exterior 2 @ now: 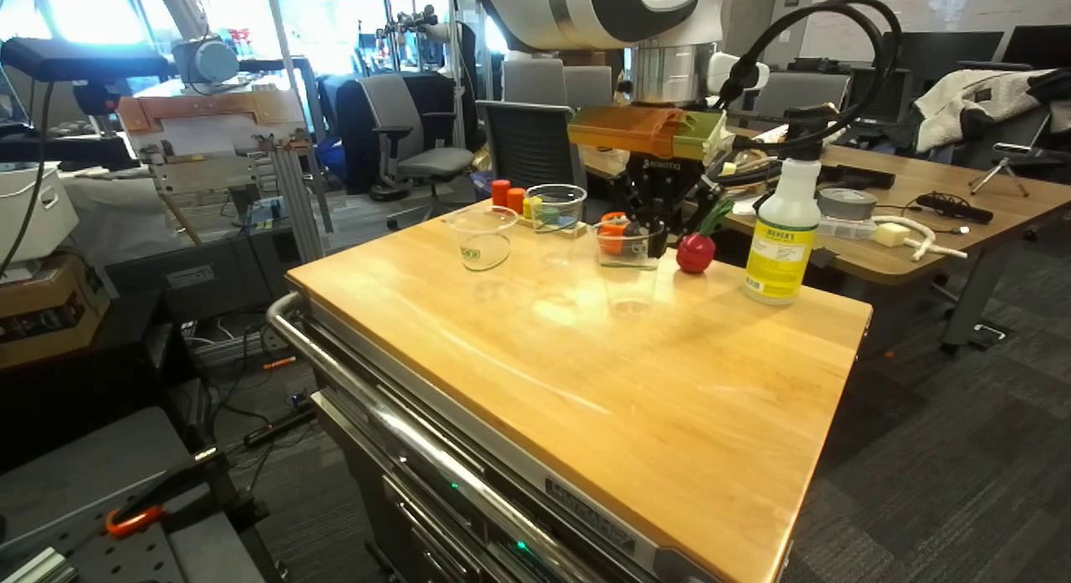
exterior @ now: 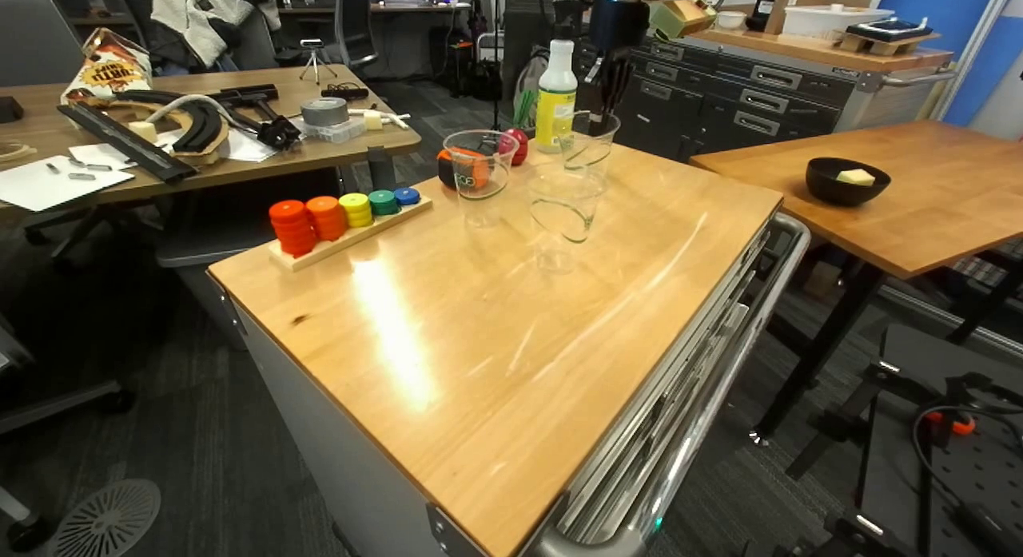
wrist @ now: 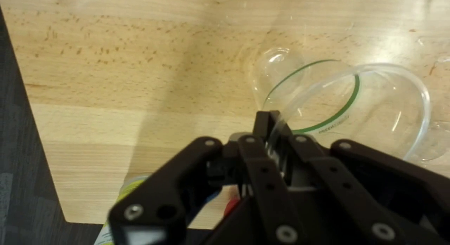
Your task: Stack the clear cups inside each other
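wrist view. gripper (wrist: 275,122): fingers drawn together, the rim of cup a (wrist: 334,104) running between them; read as a pinch on the wall. handling, advised: light squeeze, thin plastic may buckle; straight lift before any sideways travel. hard to make out: the contact itself, dark on dark; a faint round outline at the edge, perhaps another cup.

in an exterior view. cup a: nearest the bottle (exterior: 555,105), partly in line with it. cup b (exterior: 483,177) and cup c (exterior: 566,221): upright, farther from the bottle, not nested. either should serve as receiver; centre the base of cup a over the mouth, lower it plumb, fingers off the receiving rim. hidden: the foot of cup a, confused with cup c; standing or hanging, cannot be told.

in an exterior view. cup a: toward the bottle, radish (exterior 2: 694,253) between the two in sight; cup b and cup c farther from the bottle. hard to make out: fingertips; clear walls against glare. cut off: the arm (exterior 2: 586,18), by the top edge.
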`<state>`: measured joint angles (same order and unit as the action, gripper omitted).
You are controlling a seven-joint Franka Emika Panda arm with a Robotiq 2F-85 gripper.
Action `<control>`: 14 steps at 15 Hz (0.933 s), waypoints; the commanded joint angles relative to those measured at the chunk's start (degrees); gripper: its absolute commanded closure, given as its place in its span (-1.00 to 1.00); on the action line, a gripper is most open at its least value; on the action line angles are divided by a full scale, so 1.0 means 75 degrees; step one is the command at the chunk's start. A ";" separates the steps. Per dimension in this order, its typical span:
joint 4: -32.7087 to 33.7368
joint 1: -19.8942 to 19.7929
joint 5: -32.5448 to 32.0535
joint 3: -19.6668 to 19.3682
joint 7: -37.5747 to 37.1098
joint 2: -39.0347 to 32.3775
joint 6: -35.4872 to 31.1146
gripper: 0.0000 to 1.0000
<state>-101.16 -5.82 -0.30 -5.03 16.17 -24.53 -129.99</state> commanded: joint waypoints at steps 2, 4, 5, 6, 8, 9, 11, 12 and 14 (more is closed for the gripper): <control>-0.0413 -0.0081 -0.0148 0.0105 -0.0117 0.0482 0.0222 0.96; -0.0590 -0.0084 -0.0106 0.0115 -0.0118 0.0739 0.0470 0.95; -0.0654 -0.0069 -0.0099 0.0123 -0.0120 0.0903 0.0626 0.95; -0.0701 -0.0086 0.0020 0.0175 -0.0049 0.1083 0.0854 0.95; -0.0783 -0.0056 0.0172 0.0276 0.0058 0.1550 0.1390 0.95; -0.0802 -0.0018 0.0251 0.0343 0.0109 0.1793 0.1666 0.96; -0.0901 0.0109 0.0318 0.0473 0.0120 0.2266 0.2063 0.96; -0.0988 0.0180 0.0323 0.0541 0.0130 0.2503 0.2197 0.96; -0.1125 0.0384 0.0271 0.0697 0.0109 0.2908 0.2316 0.97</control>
<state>-106.24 -4.63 1.01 -1.09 16.31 -8.67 -114.07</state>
